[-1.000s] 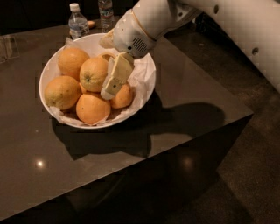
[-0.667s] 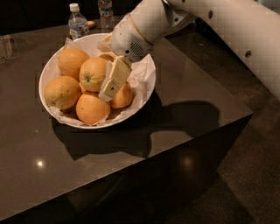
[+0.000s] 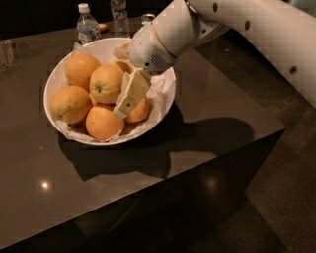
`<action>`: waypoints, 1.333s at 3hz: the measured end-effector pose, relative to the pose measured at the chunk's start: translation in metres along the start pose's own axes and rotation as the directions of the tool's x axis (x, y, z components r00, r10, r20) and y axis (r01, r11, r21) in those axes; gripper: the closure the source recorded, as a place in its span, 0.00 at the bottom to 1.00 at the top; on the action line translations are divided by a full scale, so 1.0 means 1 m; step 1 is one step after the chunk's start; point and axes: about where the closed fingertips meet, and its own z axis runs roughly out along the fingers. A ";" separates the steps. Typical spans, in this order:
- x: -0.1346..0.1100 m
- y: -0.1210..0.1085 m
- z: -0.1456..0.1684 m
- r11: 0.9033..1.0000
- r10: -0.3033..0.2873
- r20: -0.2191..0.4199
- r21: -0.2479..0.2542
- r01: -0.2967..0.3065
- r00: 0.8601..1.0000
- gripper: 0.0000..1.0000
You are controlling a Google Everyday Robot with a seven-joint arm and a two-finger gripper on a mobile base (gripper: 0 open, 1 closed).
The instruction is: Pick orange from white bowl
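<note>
Dark table point(image 3: 222, 113), white bowl point(image 3: 49, 86), gripper point(image 3: 126, 101) low inside it beside the orange point(image 3: 104, 83), its spread unclear, partly hidden.

Claw point(image 3: 123, 107) hangs down among piled fruit. Round it, on the dark glossy table point(image 3: 212, 113): capped water bottle point(image 3: 88, 25) well beyond & left of claw; 2nd bottle point(image 3: 120, 15) straight beyond; can point(image 3: 147, 19) beyond, slightly right. Small orange blob point(image 3: 101, 27) btwn the bottles, can't ID. Clear plastic stand point(image 3: 10, 52) far left. Small fruit point(image 3: 139, 111) just right of claw, another fruit point(image 3: 102, 123) just left & nearer.
</note>
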 end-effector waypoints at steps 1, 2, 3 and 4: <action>-0.003 -0.001 0.003 1.000 -0.009 0.020 0.015 0.008 1.000 0.00; -0.014 -0.009 0.018 0.999 -0.041 0.060 0.007 0.041 0.997 0.00; -0.014 -0.009 0.018 0.999 -0.041 0.060 0.007 0.041 0.997 0.00; -0.014 -0.009 0.018 0.999 -0.041 0.060 0.007 0.041 0.997 0.19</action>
